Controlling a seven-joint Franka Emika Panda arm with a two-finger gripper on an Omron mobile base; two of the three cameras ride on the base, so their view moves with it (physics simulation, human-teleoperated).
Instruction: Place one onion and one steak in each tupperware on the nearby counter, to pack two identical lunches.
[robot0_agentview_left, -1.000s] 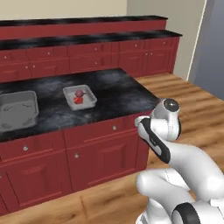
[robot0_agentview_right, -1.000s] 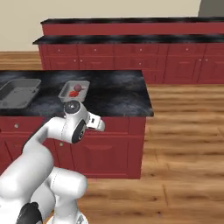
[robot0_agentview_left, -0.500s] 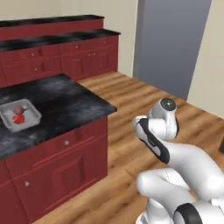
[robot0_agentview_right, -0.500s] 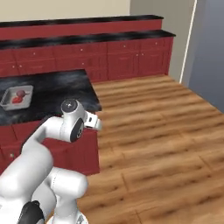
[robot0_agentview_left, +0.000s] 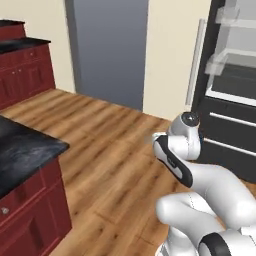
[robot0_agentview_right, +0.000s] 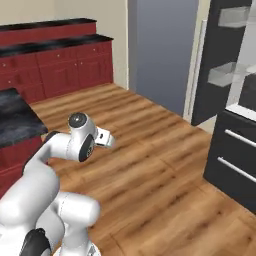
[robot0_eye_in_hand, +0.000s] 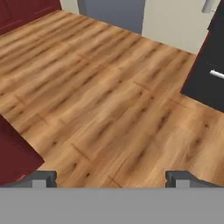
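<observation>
My gripper (robot0_eye_in_hand: 111, 177) hangs open over bare wooden floor, its two dark fingertips (robot0_eye_in_hand: 41, 178) set wide apart with nothing between them. The arm is folded close to the base, elbow high, in both base views. A corner of the counter (robot0_agentview_left: 22, 150), black marbled top over dark red cabinets, juts in at the left edge, and the same counter (robot0_agentview_right: 15, 117) lies left of the arm in the right base view. The onion, the steak and the tupperware are out of view.
A black fridge (robot0_agentview_left: 232, 90) stands open on the right with glass shelves inside; its drawers (robot0_agentview_right: 235, 150) sit low. A grey doorway (robot0_agentview_left: 107, 50) is ahead. The two-tiered red counter run (robot0_agentview_right: 55, 55) lines the far left wall. Wooden floor (robot0_eye_in_hand: 109, 100) spreads between them.
The whole picture has swung right as the base turned: the counter slid off to the left, taking the tupperware out of sight, and the doorway and fridge came in. The gripper stays open.
</observation>
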